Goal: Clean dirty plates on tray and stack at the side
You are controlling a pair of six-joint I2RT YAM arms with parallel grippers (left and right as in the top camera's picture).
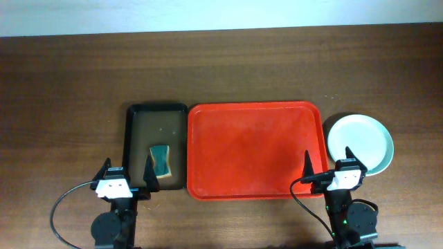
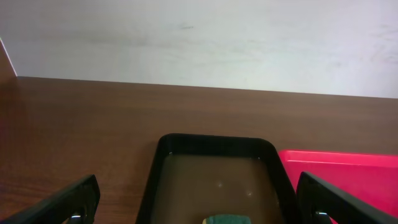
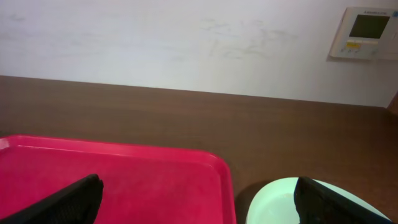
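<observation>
Right of the red tray, plates stacked, sponge in black tray, left gripper spread wide, right gripper spread wide.

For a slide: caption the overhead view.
Red rectangular plastic tray bare, pale round plate beside it, end effectors open.

Left hand and right hand both spread wide, arms seemingly folded low.
</observation>
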